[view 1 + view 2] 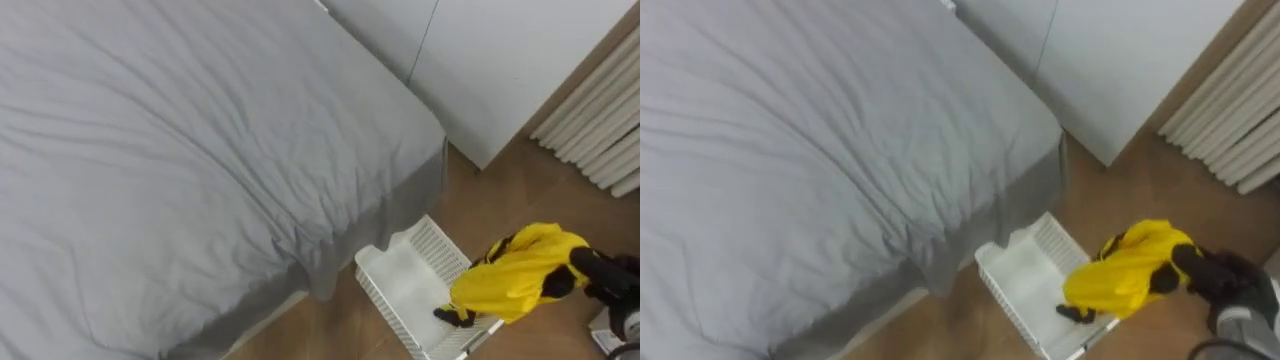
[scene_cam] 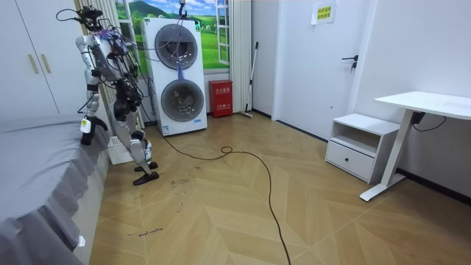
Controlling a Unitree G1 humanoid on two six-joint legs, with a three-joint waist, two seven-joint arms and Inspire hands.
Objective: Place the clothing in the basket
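A yellow garment with black trim hangs bunched from my right hand, which comes in from the right and is shut on it. The cloth is over the right edge of a white slatted basket, and its black lower end dips to the basket's rim. The basket stands on the wood floor at the corner of the bed. In the room view I stand beside the bed with the yellow garment held low over the basket. My left hand hangs low by the edge of the bed.
A grey-sheeted bed fills the left side, its sheet hanging down next to the basket. White wardrobe doors stand behind and a pleated white curtain is at the right. Bare wood floor surrounds the basket.
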